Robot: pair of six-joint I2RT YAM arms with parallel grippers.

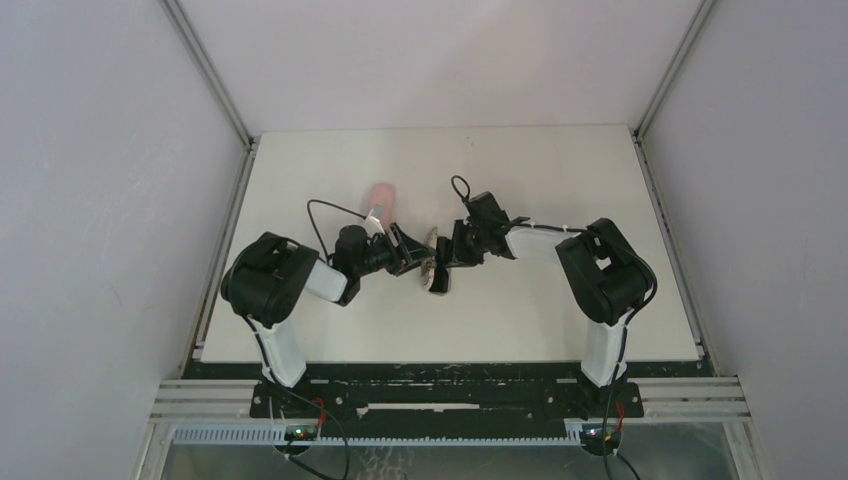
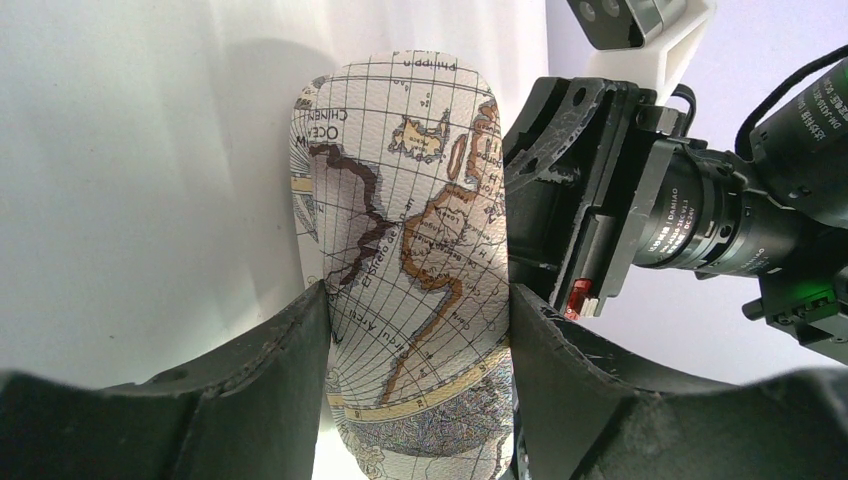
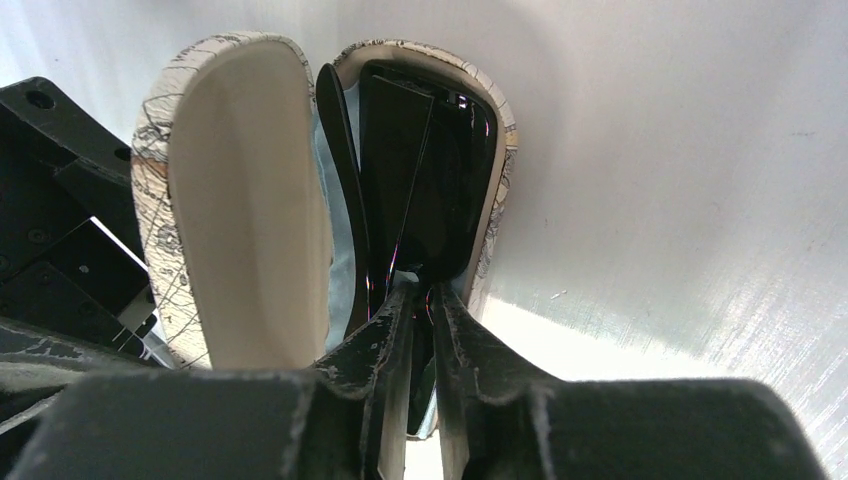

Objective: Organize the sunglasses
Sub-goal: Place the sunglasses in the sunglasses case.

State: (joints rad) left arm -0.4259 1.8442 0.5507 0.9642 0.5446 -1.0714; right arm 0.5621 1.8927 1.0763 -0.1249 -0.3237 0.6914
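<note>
The map-patterned case (image 2: 410, 200) stands on edge at the table's middle, with my left gripper (image 2: 418, 300) shut on it, one finger pressed to each side. In the right wrist view the case's lid (image 3: 250, 200) hangs open, and the black sunglasses (image 3: 420, 180) sit folded inside the other half, beside a strip of light-blue cloth (image 3: 338, 270). My right gripper (image 3: 420, 288) is shut on the middle of the sunglasses, at the case's mouth. From above, both grippers meet at the case (image 1: 437, 270): the left gripper (image 1: 415, 258) from the left, the right gripper (image 1: 452, 250) from the right.
A pink case (image 1: 381, 198) lies on the white table (image 1: 560, 300) just behind my left wrist. The right arm's wrist and camera (image 2: 640, 200) crowd close to the right side of the map case. Grey walls enclose the table on three sides.
</note>
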